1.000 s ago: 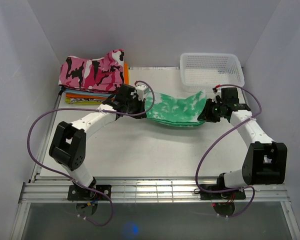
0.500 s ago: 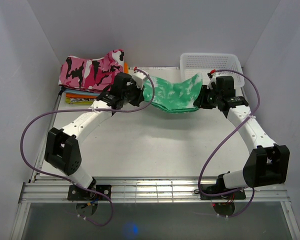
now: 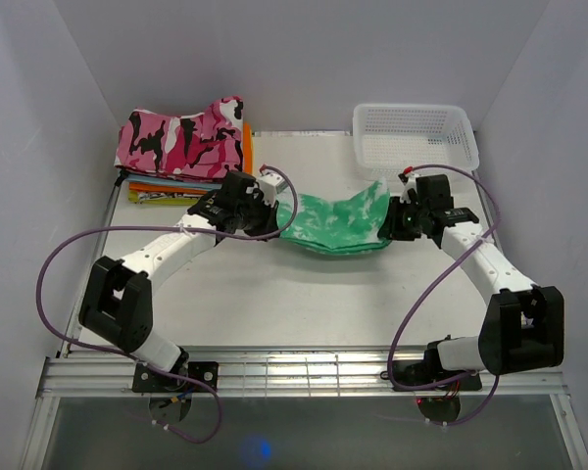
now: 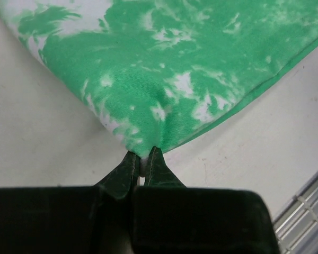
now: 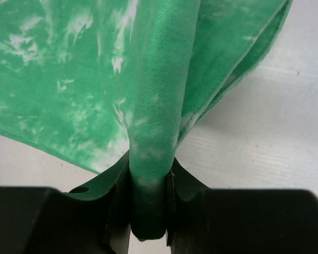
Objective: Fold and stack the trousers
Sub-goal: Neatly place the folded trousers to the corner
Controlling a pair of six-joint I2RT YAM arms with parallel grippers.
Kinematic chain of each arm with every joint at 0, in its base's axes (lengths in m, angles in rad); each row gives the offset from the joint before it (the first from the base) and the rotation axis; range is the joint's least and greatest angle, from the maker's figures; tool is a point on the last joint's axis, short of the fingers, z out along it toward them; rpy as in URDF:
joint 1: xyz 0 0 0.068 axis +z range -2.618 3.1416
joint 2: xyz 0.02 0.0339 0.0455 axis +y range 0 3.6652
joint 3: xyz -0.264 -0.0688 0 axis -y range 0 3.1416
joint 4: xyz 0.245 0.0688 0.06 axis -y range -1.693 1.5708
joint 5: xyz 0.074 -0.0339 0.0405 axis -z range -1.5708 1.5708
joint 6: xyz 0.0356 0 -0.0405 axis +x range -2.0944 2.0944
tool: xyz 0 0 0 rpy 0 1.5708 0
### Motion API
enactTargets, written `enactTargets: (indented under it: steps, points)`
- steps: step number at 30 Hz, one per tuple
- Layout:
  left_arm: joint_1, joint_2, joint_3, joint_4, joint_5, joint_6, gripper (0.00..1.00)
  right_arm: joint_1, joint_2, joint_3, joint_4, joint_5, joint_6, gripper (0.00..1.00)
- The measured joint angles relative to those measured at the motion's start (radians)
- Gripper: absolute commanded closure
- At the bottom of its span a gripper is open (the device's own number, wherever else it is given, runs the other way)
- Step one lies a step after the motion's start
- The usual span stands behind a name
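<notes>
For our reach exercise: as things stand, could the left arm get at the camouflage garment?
Probably yes: the camouflage garment lies close beyond the left gripper, nothing between, but that gripper is shut on the trousers.

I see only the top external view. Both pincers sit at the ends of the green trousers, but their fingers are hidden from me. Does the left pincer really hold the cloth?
Observer: Yes. The left wrist view shows the left pincer shut on one thin corner of the trousers.
Operator: And the right one?
Observer: The right pincer is shut on a thick roll of folded cloth, so its jaws stand wider apart.
Operator: How deep does that roll sit?
Observer: It runs down between the fingers almost to their base.
</notes>
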Motion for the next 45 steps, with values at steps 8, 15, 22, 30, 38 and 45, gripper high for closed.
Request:
enactTargets:
  steps: [8,15,22,30,38,45]
  points:
    - [0.014,0.151,-0.030,-0.097,0.067,-0.113,0.63,0.003,0.001,-0.086,-0.015,-0.008,0.010,0.92]
    - [0.082,0.154,-0.030,-0.163,0.113,-0.179,0.26,-0.003,-0.003,-0.121,0.004,0.002,0.018,0.92]
    - [0.108,0.158,-0.030,-0.167,0.145,-0.256,0.24,-0.004,-0.030,-0.147,0.008,0.004,0.034,0.92]
    - [0.112,0.217,-0.068,-0.043,0.180,-0.412,0.31,-0.004,-0.032,-0.159,0.011,0.005,0.051,0.92]
    - [0.113,0.300,-0.066,0.028,0.171,-0.519,0.41,-0.004,-0.032,-0.175,0.018,0.019,0.060,0.92]
    - [0.114,0.332,-0.064,0.074,0.196,-0.554,0.61,-0.003,-0.032,-0.177,0.003,0.074,0.097,0.92]
